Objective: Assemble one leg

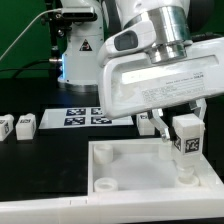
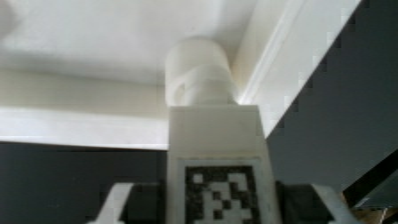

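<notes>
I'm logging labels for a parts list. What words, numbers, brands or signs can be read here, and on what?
No words, numbers or brand names are readable in either view.
The leg held in the gripper: a black-and-white square tag, pattern only, no letters.
The marker board: black square tags, too blurred to make out.
The loose legs: tags too small to read.

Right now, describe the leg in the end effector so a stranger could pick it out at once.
Find the large white square plastic tray-like piece in the foreground. Over its corner socket on the exterior view's right is a small white rectangular plastic leg with a black-and-white tag. Similar blocks sit loose on the black table; only this one is in the end effector.
</notes>
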You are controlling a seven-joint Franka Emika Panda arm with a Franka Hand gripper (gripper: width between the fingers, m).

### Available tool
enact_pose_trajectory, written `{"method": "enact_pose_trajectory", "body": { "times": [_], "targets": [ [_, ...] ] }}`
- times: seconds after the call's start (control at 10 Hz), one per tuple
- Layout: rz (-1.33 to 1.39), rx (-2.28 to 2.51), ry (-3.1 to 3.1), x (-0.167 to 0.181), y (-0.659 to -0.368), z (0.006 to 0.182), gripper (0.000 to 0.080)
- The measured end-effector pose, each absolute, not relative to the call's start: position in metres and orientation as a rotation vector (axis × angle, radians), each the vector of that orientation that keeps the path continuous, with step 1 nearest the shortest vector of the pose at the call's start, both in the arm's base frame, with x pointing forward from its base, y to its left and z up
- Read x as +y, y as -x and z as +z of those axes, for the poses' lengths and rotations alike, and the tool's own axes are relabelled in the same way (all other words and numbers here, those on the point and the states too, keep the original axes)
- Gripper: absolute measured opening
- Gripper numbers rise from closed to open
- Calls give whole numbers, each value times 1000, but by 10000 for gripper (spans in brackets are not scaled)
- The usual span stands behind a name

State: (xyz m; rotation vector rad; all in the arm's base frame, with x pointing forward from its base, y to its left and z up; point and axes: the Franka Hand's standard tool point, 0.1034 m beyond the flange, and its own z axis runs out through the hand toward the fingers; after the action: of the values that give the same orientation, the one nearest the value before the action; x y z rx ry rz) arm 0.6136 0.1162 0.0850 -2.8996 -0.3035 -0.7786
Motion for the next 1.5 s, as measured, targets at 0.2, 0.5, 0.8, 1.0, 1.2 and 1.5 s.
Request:
{"method": "enact_pose_trajectory", "body": {
  "times": [0.2,0.5,0.8,1.0,1.2,1.5],
  "targets": [
    [-781,-303,2898,117,-615,85,292],
    [-781,-301,2900,116,-616,85,292],
    [-785,-299,2898,116,-618,84,292],
    [-785,-299,2897,116,-619,83,292],
    [-778,-297,2898,117,-617,79,292],
    [-826,-284,2891,116,-613,72,292]
  ]
}}
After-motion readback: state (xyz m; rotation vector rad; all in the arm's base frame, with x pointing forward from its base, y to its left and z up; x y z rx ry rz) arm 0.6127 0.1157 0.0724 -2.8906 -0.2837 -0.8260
